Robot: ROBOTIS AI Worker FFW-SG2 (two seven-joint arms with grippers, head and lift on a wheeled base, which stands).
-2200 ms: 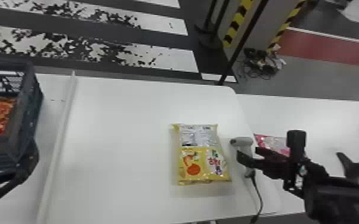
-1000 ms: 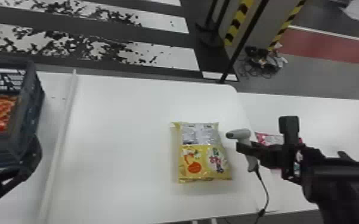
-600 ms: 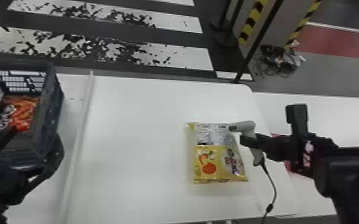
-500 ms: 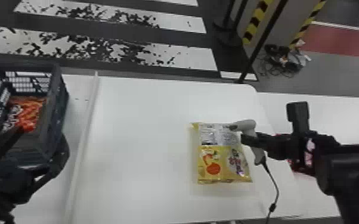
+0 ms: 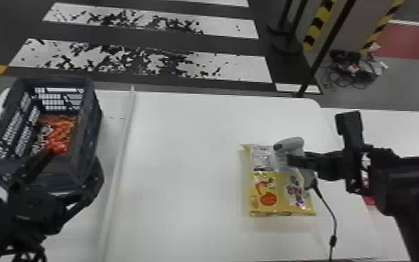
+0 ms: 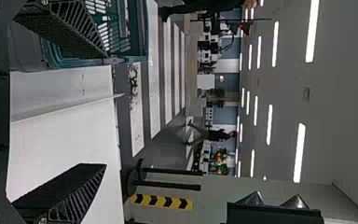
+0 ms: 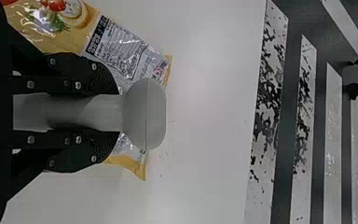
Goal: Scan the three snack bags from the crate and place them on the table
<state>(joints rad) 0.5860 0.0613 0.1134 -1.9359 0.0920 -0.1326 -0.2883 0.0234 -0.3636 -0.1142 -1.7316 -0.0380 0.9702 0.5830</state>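
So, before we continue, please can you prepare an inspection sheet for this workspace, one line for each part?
Surface: white table with raised white strip.
Job's things: dark plastic crate holding an orange-red snack bag; yellow-and-silver plastic snack bag lying on the table; grey pistol-shaped scanner above it.
Clutter: a red item, mostly hidden.
Hands: left hand open, at the crate's near side; right hand closed on the scanner.
Cables: black cord from the scanner; tangled cables on the floor.
Surroundings: dark floor with worn white bands; yellow-and-black striped edging.
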